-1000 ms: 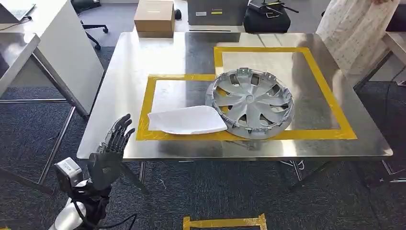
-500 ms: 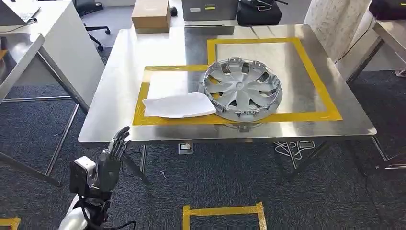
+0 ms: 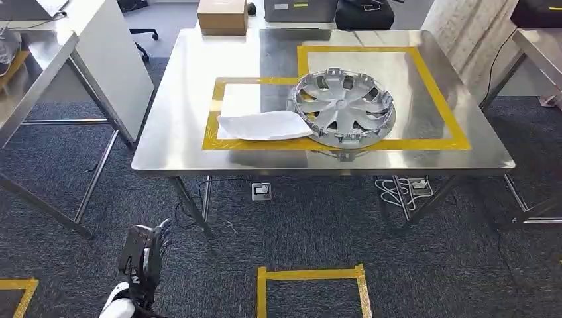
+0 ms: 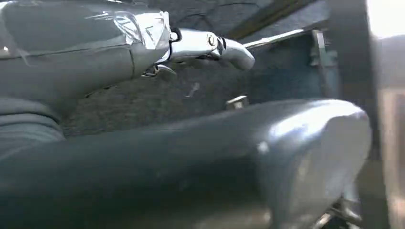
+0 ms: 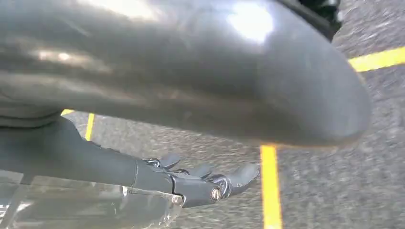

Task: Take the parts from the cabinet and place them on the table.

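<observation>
A silver wheel cover (image 3: 344, 108) lies on the steel table (image 3: 185, 93) inside yellow tape outlines. A flat white part (image 3: 263, 125) lies just left of it, touching its rim. My left hand (image 3: 147, 250) hangs low over the carpet, well short of the table's front edge, with its fingers apart and nothing in it. The left wrist view shows its thumb (image 4: 215, 157) and fingers (image 4: 210, 45) spread and empty. The right wrist view shows my right hand (image 5: 200, 143) over the carpet, thumb and fingers (image 5: 205, 183) apart, holding nothing.
A cardboard box (image 3: 223, 14) and dark cases (image 3: 363, 13) stand behind the table. A second steel table (image 3: 33, 73) stands at the left, another table's corner (image 3: 537, 40) at the right. A yellow tape square (image 3: 310, 291) marks the carpet in front. A power strip (image 3: 262, 191) lies under the table.
The whole scene has shifted: the camera has backed away from the table, which now looks farther off. My left hand has sunk lower in the picture. The parts on the table have not moved.
</observation>
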Controlling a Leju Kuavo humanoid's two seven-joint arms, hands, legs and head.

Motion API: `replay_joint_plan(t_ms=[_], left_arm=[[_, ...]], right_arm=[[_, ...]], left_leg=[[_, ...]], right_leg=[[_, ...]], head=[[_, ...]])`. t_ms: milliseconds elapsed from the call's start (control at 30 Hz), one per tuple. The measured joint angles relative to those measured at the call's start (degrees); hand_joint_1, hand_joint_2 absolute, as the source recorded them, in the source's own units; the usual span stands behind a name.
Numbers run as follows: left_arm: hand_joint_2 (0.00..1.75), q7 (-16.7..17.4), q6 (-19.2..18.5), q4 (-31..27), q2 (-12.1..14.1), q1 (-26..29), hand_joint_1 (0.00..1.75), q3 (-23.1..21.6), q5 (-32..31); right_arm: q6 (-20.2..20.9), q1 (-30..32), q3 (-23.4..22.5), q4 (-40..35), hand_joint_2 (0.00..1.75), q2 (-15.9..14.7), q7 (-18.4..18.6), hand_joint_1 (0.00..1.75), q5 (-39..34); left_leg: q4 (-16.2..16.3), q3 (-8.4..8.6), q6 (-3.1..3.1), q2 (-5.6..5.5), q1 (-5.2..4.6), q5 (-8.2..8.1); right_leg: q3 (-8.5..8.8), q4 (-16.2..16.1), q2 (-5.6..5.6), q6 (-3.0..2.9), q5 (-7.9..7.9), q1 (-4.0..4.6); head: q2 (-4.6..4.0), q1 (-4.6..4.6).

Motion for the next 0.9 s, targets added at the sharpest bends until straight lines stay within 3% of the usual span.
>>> replay_joint_plan(t_ms=[33,67,100,133,167,200,233,267,300,333,367,400,467,500,533,567,600,633,667,700,733,833,867,900], left_arm=[[0.00,1.71,0.67,1.69,-0.20,-0.24,0.00,-0.02,0.17],[0.00,2.66,0.78,3.85,-0.48,-0.61,0.00,0.00,0.81],[0.00,3.08,0.54,6.67,-0.74,-0.89,0.00,0.02,1.89],[0.00,3.19,0.07,9.27,-1.05,-1.10,0.00,0.04,2.77],[0.00,3.14,-0.69,12.02,-1.33,-1.53,0.00,0.15,3.66],[0.00,3.03,-1.41,14.28,-1.58,-2.09,0.00,0.35,4.11],[0.00,3.05,-2.32,17.43,-1.77,-2.65,0.00,0.42,4.55],[0.00,3.21,-3.18,19.94,-1.86,-3.19,0.00,0.42,5.05],[0.00,3.97,-4.24,23.08,-2.06,-3.54,0.00,0.41,5.59],[0.00,4.64,-5.00,25.46,-2.10,-3.74,0.00,0.37,5.62],[0.00,5.87,-5.92,28.29,-2.23,-3.97,0.00,0.29,5.64],[0.00,6.69,-6.56,30.34,-2.36,-4.06,0.00,0.22,5.75],[0.00,7.62,-7.44,34.27,-2.60,-4.31,0.00,0.15,6.08],[0.00,7.71,-7.68,35.78,-2.73,-4.49,0.00,0.11,6.08],[0.00,7.82,-7.76,36.93,-2.91,-4.59,0.00,0.09,6.10],[0.00,7.86,-7.76,37.81,-3.04,-4.69,0.00,0.04,6.10],[0.00,7.86,-7.76,38.60,-3.13,-4.84,0.00,0.02,6.10],[0.00,7.88,-7.76,39.33,-3.22,-5.14,0.00,0.00,6.10],[0.00,7.88,-7.76,39.82,-3.28,-5.51,0.00,0.00,6.10],[0.00,7.88,-7.78,40.26,-3.28,-5.98,0.00,-0.02,6.10],[0.00,7.88,-7.76,40.58,-3.37,-6.21,0.00,0.00,6.10],[0.00,7.99,-7.78,41.76,-3.45,-6.40,0.00,-0.02,6.16],[0.00,7.99,-7.78,41.96,-3.59,-6.64,0.00,-0.02,6.16],[0.00,7.99,-7.78,42.05,-3.76,-6.80,0.00,-0.02,6.16]], right_arm=[[-0.24,-0.10,0.06,0.15,0.00,0.02,0.00,0.00,-0.30],[-0.44,-0.23,0.09,0.24,0.00,0.07,0.00,0.00,-0.59],[-0.63,-0.38,0.11,0.28,0.00,0.11,0.00,0.00,-0.83],[-0.92,-0.57,0.15,0.33,0.00,0.15,0.00,0.00,-1.07],[-1.11,-0.80,0.17,0.35,0.00,0.20,0.02,0.00,-1.33],[-1.27,-0.96,0.22,0.37,0.00,0.17,0.11,0.00,-1.53],[-1.49,-1.10,0.35,0.37,0.00,0.26,0.18,0.00,-1.77],[-1.60,-1.12,0.61,0.37,0.00,0.26,0.22,0.00,-1.88],[-1.75,-1.17,0.94,0.39,0.00,0.26,0.31,0.00,-2.10],[-1.84,-1.11,1.13,0.39,0.00,0.33,0.50,0.00,-2.40],[-1.86,-1.22,1.31,0.41,0.00,0.42,0.68,0.00,-2.64],[-1.86,-1.21,1.40,0.44,0.00,0.44,0.79,0.00,-2.75],[-1.86,-1.22,1.49,0.52,0.00,0.55,0.90,0.00,-2.86],[-1.86,-1.22,1.53,0.55,0.00,0.59,0.90,0.00,-2.86],[-1.88,-1.20,1.55,0.57,0.00,0.63,0.90,0.00,-2.88],[-1.88,-1.20,1.62,0.59,0.00,0.68,0.90,0.00,-2.91],[-1.90,-1.20,1.70,0.59,0.00,0.70,0.90,0.00,-2.93],[-1.92,-1.22,1.79,0.61,0.00,0.77,0.90,0.00,-2.93],[-1.92,-1.26,1.81,0.61,0.00,0.83,0.90,0.00,-2.95],[-1.92,-1.28,1.81,0.61,0.00,1.07,0.90,0.00,-2.99],[-1.92,-1.38,1.84,0.61,0.00,1.11,0.92,0.00,-3.00],[-2.01,-1.31,1.99,0.63,0.00,1.11,0.92,0.00,-3.02],[-2.03,-1.34,2.14,0.63,0.00,1.11,0.92,0.00,-3.02],[-2.03,-1.33,2.23,0.63,0.00,1.11,0.94,0.00,-3.02]], left_leg=[[0.10,-0.71,-0.09,0.04,-0.02,0.77],[0.26,-1.77,-0.25,0.10,-0.02,1.52],[0.47,-2.79,-0.47,0.18,0.00,2.11],[0.87,-3.74,-0.71,0.25,0.01,2.60],[1.47,-4.40,-1.00,0.27,0.01,3.01],[1.95,-5.01,-1.35,0.32,-0.28,3.32],[1.70,-4.95,-1.74,0.38,-0.17,4.01],[1.74,-5.07,-2.02,0.43,-0.09,4.37],[1.57,-5.15,-2.48,0.42,0.13,5.00],[1.65,-5.44,-2.80,0.27,0.15,5.17],[2.72,-6.05,-3.27,0.04,0.43,2.60],[5.19,-6.67,-3.59,-0.03,0.51,-1.21],[14.00,-8.59,-4.22,-0.17,0.75,-8.13],[18.05,-9.21,-4.35,-0.16,0.83,-9.45],[20.12,-8.97,-4.35,-0.16,0.85,-8.82],[19.83,-7.60,-4.27,-0.16,0.85,-6.71],[17.15,-5.06,-4.09,-0.17,0.84,-4.45],[12.51,-1.42,-3.74,-0.19,0.83,-2.95],[7.60,2.30,-3.24,-0.39,0.72,-3.08],[2.31,5.65,-2.54,-0.52,0.46,-5.65],[0.35,6.40,-2.36,-0.50,0.40,-6.14],[0.34,4.83,-1.22,-0.30,-0.24,-4.54],[-0.23,4.66,-0.81,0.14,0.31,-3.36],[-0.28,3.55,-0.21,0.08,0.27,-2.66]], right_leg=[[0.38,1.81,-0.01,0.80,0.91,-0.04],[1.91,1.13,0.01,1.79,2.84,-0.12],[4.57,-1.75,0.00,2.55,4.85,-0.14],[8.24,-6.55,-0.01,2.70,5.82,-0.15],[12.35,-12.51,0.01,2.04,4.40,-0.14],[15.39,-17.74,0.06,1.33,2.21,0.30],[14.77,-17.50,0.10,0.74,2.10,0.41],[14.31,-17.67,0.13,0.69,2.34,0.52],[13.94,-17.33,0.13,0.12,2.70,0.75],[13.51,-17.55,0.11,-0.53,3.39,0.10],[12.89,-17.53,-0.03,-0.97,4.07,0.05],[12.28,-17.53,-0.09,-1.60,4.65,0.05],[10.65,-17.47,-0.08,-1.76,6.11,0.23],[9.99,-17.35,-0.07,-1.71,6.87,0.32],[8.98,-17.22,-0.06,-1.59,7.49,0.35],[7.98,-16.98,-0.05,-1.45,8.11,0.37],[7.05,-16.66,-0.04,-1.25,8.54,0.37],[6.24,-16.37,-0.04,-1.15,9.02,0.40],[5.82,-16.20,-0.05,-0.88,9.39,0.43],[5.50,-16.15,-0.06,-0.51,9.92,0.73],[5.45,-16.17,-0.22,-0.23,10.25,0.70],[5.27,-17.01,-0.22,1.13,12.28,0.49],[4.67,-16.08,-0.18,0.87,11.16,0.31],[3.52,-13.93,-0.14,0.22,8.28,0.36]], head=[[0.00,-0.07],[0.00,-0.02],[0.00,-0.04],[0.00,-0.02],[0.00,-0.07],[0.00,-0.04],[0.00,-0.26],[0.00,-0.06],[0.00,-0.13],[0.00,-0.13],[0.00,-0.15],[0.00,-0.33],[0.00,-0.35],[0.00,-0.31],[0.00,-0.35],[0.00,-0.33],[0.00,-0.35],[0.00,-0.35],[0.00,-0.37],[0.00,-0.33],[0.00,-0.20],[0.00,-0.31],[0.00,-0.33],[0.00,-0.15]])
